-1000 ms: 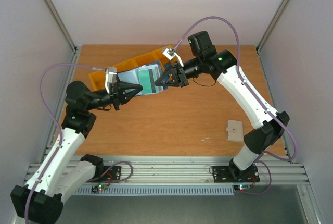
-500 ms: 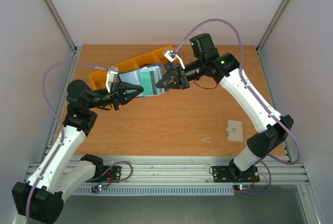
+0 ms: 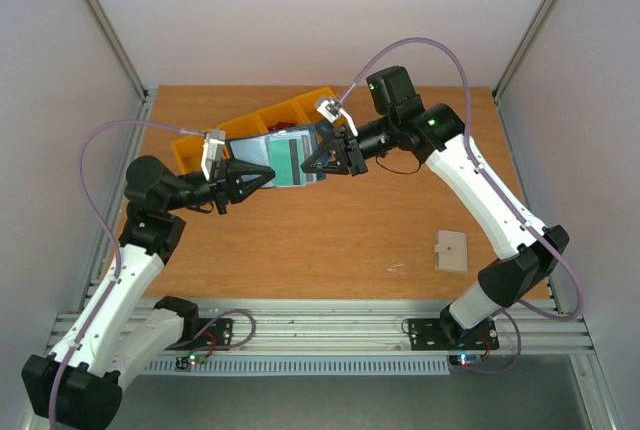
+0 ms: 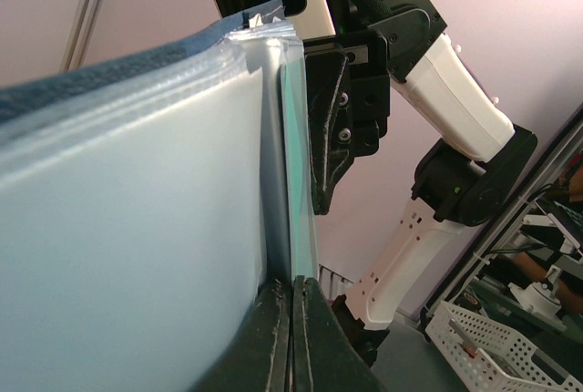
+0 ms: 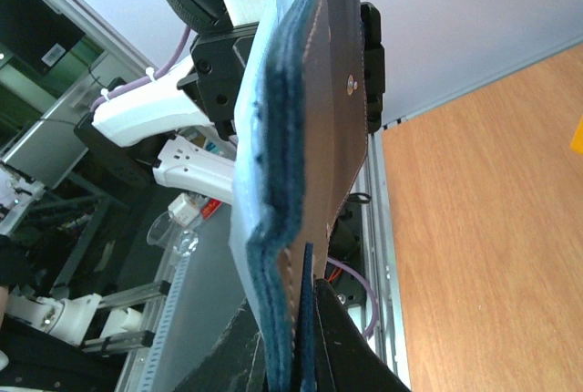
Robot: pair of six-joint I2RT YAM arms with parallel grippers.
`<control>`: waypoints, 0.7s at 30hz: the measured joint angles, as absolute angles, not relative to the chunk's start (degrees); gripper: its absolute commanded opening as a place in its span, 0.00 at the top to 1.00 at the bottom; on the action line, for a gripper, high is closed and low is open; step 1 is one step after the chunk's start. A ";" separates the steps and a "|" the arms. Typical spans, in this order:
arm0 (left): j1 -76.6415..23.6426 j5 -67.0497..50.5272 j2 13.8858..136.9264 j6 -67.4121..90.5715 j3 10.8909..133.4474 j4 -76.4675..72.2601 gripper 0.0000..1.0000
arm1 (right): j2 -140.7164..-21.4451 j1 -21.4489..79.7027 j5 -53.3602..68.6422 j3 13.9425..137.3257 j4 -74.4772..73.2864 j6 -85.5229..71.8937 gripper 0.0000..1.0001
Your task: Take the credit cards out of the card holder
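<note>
The navy card holder [image 3: 287,160] hangs open in the air between both grippers, above the table's back left. A teal credit card [image 3: 283,155] with a dark stripe shows in its pale inner pockets. My left gripper [image 3: 266,174] is shut on the holder's left edge. In the left wrist view the jaws [image 4: 291,296] pinch a thin edge where the pale pocket [image 4: 137,228] meets the teal card edge [image 4: 297,182]. My right gripper [image 3: 312,160] is shut on the holder's right side. In the right wrist view its jaws [image 5: 305,324] grip a navy flap of the holder [image 5: 301,137].
A row of yellow bins [image 3: 245,128] lies just behind and under the held holder. A beige square pad [image 3: 451,250] lies on the wooden table [image 3: 330,240] at the right. Metal frame posts stand at the table's back corners.
</note>
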State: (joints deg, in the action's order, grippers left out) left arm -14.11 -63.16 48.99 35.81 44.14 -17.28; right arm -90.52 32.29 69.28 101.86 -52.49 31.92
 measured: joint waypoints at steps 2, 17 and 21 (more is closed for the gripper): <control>-14.11 -63.48 48.95 35.81 44.14 -17.21 1.00 | -90.45 32.29 69.25 102.00 -53.39 32.91 0.99; -14.11 -64.34 48.34 35.81 44.12 -17.04 1.00 | -89.95 32.18 68.53 103.79 -57.39 35.53 0.99; -14.02 -64.31 48.01 35.57 44.12 -16.86 1.00 | -89.03 32.03 67.48 103.79 -57.74 35.66 0.99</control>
State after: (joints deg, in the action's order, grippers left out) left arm -14.02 -64.31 48.01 35.57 44.12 -16.86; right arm -89.03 32.03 67.48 103.79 -57.74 35.66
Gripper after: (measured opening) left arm 0.007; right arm 0.069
